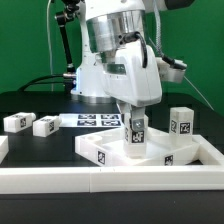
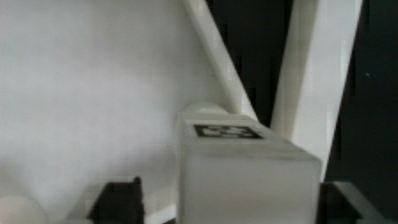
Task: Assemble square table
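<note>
The gripper [image 1: 133,118] points straight down over one short white leg [image 1: 137,135], its jaws spread to either side. In the wrist view the dark fingers [image 2: 121,200] flank the leg [image 2: 249,175], and a strip of white shows between this finger and the leg's side, so the jaws are parted rather than pinching it. The leg stands upright on the square table's slab [image 1: 98,150] and carries a black-and-white square tag [image 2: 228,131]. The tag shows only a blocky pattern, too blurred to read as letters. The slab lies flat on the black table [image 1: 40,145], its near edge against the long white rail [image 1: 100,182], and another small tag [image 1: 168,157] shows on that near edge. On the slab's corner towards the exterior view's right, a second tagged leg [image 1: 181,122] stands upright. Well off to the exterior view's left sit two more tagged legs [image 1: 17,122] [image 1: 45,125]. The marker board [image 1: 95,120] lies flat behind the slab, its printed tags too small to make out.
</note>
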Available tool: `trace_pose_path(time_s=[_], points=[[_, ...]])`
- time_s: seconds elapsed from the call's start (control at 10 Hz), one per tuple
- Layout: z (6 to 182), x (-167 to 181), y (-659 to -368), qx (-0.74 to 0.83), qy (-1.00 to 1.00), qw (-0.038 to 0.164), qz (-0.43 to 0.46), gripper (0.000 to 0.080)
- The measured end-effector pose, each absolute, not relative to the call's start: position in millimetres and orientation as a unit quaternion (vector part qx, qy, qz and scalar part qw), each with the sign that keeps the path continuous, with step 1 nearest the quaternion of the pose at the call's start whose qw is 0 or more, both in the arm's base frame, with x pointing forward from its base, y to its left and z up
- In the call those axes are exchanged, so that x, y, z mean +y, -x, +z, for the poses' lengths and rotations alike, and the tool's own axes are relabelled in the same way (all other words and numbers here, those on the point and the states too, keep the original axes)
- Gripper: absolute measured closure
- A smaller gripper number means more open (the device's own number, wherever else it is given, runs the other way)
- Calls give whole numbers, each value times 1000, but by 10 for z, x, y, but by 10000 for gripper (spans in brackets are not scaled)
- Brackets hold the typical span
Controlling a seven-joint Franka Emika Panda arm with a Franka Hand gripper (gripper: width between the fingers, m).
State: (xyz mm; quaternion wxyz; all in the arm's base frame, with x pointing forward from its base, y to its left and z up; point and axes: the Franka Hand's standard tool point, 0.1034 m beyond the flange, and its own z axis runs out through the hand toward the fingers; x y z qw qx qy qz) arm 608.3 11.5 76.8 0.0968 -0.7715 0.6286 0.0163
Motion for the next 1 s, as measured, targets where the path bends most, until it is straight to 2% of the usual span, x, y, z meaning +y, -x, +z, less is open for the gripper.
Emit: trace_pose_path(time_s=[0.1, 0.2, 0.5, 1.0], points=[[763, 126, -6076, 603, 792, 97, 15, 249], [762, 141, -6076, 589, 802, 97, 14, 181], [749, 188, -6081, 472, 876, 96, 3, 151], [737, 177, -6088, 295, 951, 93, -16, 150]])
